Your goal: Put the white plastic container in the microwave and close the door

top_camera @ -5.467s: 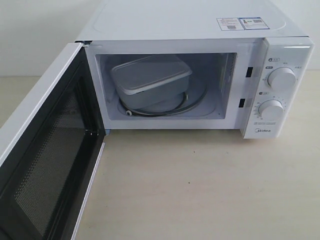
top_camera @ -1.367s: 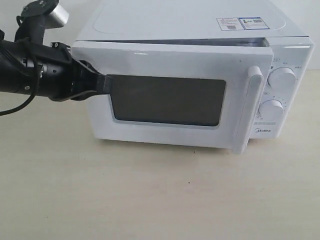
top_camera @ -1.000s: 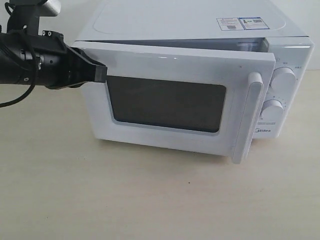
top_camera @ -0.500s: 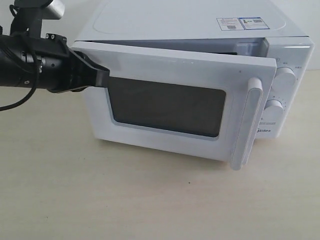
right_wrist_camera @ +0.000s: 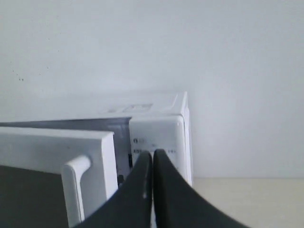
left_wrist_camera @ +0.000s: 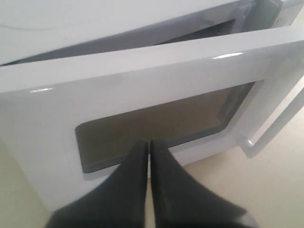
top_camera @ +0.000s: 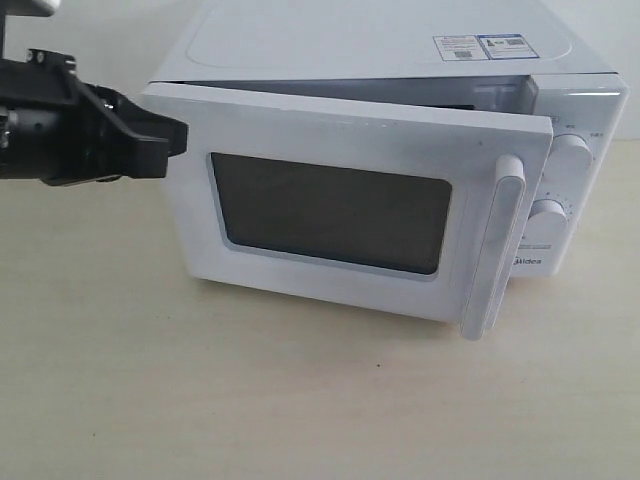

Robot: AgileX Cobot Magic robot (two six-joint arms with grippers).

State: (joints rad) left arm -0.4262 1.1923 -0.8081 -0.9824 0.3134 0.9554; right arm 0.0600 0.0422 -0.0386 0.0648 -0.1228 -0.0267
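Observation:
The microwave (top_camera: 380,40) stands at the back of the table. Its door (top_camera: 330,130) hangs ajar: the side with the bar handle (top_camera: 497,245) stands out from the body and a dark gap shows along the top. The white plastic container is hidden behind the door. My left gripper (top_camera: 178,135) is shut and empty, just off the door's hinge-side upper corner; whether it touches I cannot tell. In the left wrist view its fingertips (left_wrist_camera: 149,142) point at the dark window (left_wrist_camera: 156,118). My right gripper (right_wrist_camera: 152,153) is shut and empty, facing the control panel (right_wrist_camera: 159,133) beside the handle (right_wrist_camera: 76,190).
Two round knobs (top_camera: 570,155) (top_camera: 550,212) sit on the panel right of the door. Stickers (top_camera: 480,46) lie on the microwave's top. The beige table (top_camera: 300,400) stretches out in front. A plain white wall stands behind.
The door, almost closed a moment ago, has swung outward at its handle side. My left gripper has pulled back leftward off the door's window edge.

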